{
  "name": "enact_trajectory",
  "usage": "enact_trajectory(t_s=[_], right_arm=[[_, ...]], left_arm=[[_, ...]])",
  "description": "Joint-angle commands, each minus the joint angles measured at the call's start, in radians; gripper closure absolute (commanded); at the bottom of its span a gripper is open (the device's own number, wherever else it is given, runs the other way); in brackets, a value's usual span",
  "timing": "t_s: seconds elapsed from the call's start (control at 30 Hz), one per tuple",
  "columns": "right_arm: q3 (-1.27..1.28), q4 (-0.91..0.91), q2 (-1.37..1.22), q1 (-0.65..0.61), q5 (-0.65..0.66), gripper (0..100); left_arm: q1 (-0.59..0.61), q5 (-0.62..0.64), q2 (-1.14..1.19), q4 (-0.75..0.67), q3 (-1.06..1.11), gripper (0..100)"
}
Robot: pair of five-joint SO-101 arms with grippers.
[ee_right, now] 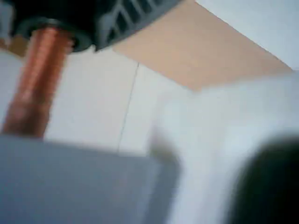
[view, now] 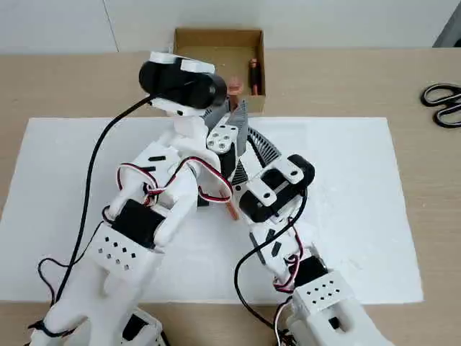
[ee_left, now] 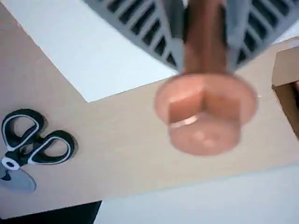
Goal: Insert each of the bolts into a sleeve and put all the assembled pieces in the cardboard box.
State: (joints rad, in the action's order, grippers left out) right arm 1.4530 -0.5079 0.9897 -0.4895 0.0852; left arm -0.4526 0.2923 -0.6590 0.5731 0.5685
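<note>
One copper bolt (ee_left: 205, 93) between left fingers (ee_left: 135, 28), cardboard box (view: 216, 37) beside, scissors (ee_left: 32, 144) apart.

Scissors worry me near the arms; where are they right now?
In the high view the scissors lie on the bare table at the right edge, just past the white sheet's far corner.

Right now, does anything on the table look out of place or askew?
Only the scissors, lying on the bare table off the white sheet; they have no part in this job. The cardboard box sits square, one assembled piece lying along a side wall. Nothing looks spilled or damaged.
</note>
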Motion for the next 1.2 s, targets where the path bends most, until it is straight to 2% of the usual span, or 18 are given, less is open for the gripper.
enact_trajectory(t_s=[0.0,0.13,0.23,0.4,0.5,0.57,0.63,0.7,0.83,0.9,1.0,1.17], right_arm=[[-0.071,-0.022,0.013,-0.001,0.008,99.7],[-0.071,-0.021,0.012,-0.001,0.009,99.7],[-0.071,-0.021,0.005,-0.001,0.009,99.7],[-0.071,-0.013,0.002,-0.001,0.009,99.7],[-0.107,0.073,-0.007,0.002,0.003,99.7],[-0.216,0.189,-0.065,0.030,-0.026,99.7],[-0.423,0.306,-0.199,0.088,-0.118,99.7],[-0.694,0.423,-0.406,0.140,-0.196,99.7],[-1.333,0.711,-0.934,0.171,-0.221,99.7],[-1.680,0.852,-1.208,0.173,-0.222,99.7],[-2.209,1.026,-1.596,0.170,-0.219,99.7],[-2.938,1.214,-2.143,0.159,-0.209,99.7]], left_arm=[[0.002,0.003,-0.021,-0.011,-0.004,94],[0.000,0.017,-0.083,0.086,-0.061,74],[0.002,0.086,-0.101,0.140,-0.111,65],[0.049,0.107,-0.100,0.135,-0.278,63],[0.167,0.106,-0.061,0.112,-0.383,63],[0.279,0.127,-0.021,0.172,-0.397,63],[0.376,0.183,0.023,0.293,-0.375,64],[0.442,0.221,0.086,0.402,-0.329,70],[0.519,0.259,0.193,0.543,-0.249,100],[0.532,0.265,0.212,0.618,-0.232,97],[0.528,0.275,0.215,0.697,-0.185,99],[0.514,0.272,0.213,0.710,-0.019,99]])
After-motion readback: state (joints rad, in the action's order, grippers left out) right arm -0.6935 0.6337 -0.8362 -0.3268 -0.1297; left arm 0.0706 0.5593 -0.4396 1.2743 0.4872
